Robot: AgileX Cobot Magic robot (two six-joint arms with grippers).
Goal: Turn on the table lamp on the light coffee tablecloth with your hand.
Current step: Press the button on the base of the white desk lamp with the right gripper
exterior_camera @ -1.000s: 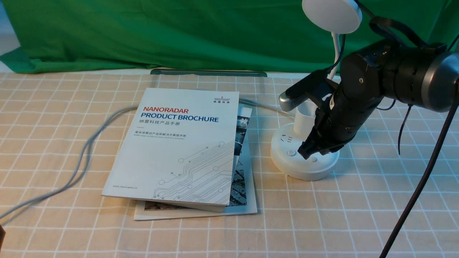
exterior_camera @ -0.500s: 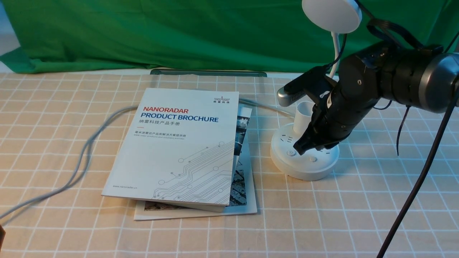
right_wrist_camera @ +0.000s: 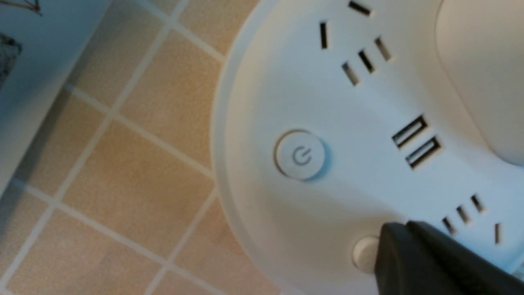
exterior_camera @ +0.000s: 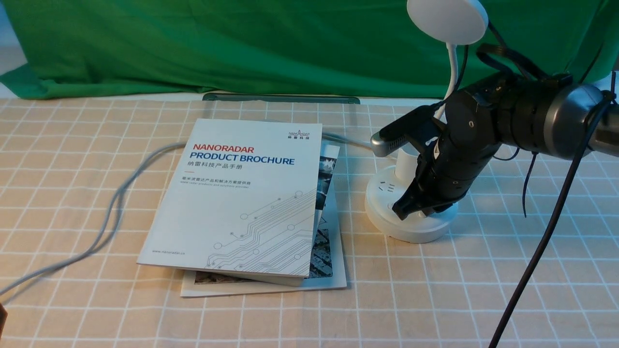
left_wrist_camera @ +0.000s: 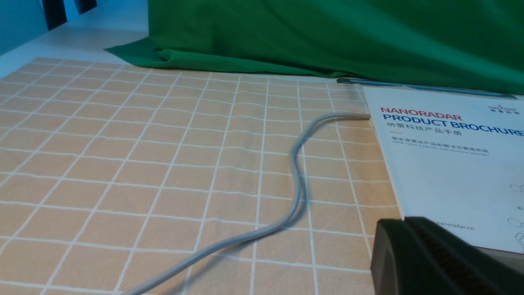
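Right arm has swung a little leftward and dipped since a second ago; lamp, brochure and cable unmoved

Front view: table lamp (exterior_camera: 411,227) stands on the light coffee tablecloth (exterior_camera: 435,290), just right of the brochure (exterior_camera: 242,193), disc head up against the green cloth (exterior_camera: 242,43). Right gripper (exterior_camera: 400,211) points down onto the front of the round base, jaws together, nothing held. No glow visible from the head

Left wrist view: left gripper (left_wrist_camera: 403,223) held well above the table, facing the brochure's edge, jaws looking pressed together, empty; grey cable (left_wrist_camera: 294,172) snakes past

Right wrist view: closed tip sits at the edge of the small plain button (right_wrist_camera: 362,254), partly covering it; power button (right_wrist_camera: 301,155) lies uncovered nearby. Touching or just above, cannot tell

Step in hand, as I judge: the press itself. Next move calls for a short straight push down on the button under the tip, then a lift to check the head for light; if none, the power button is the other candidate
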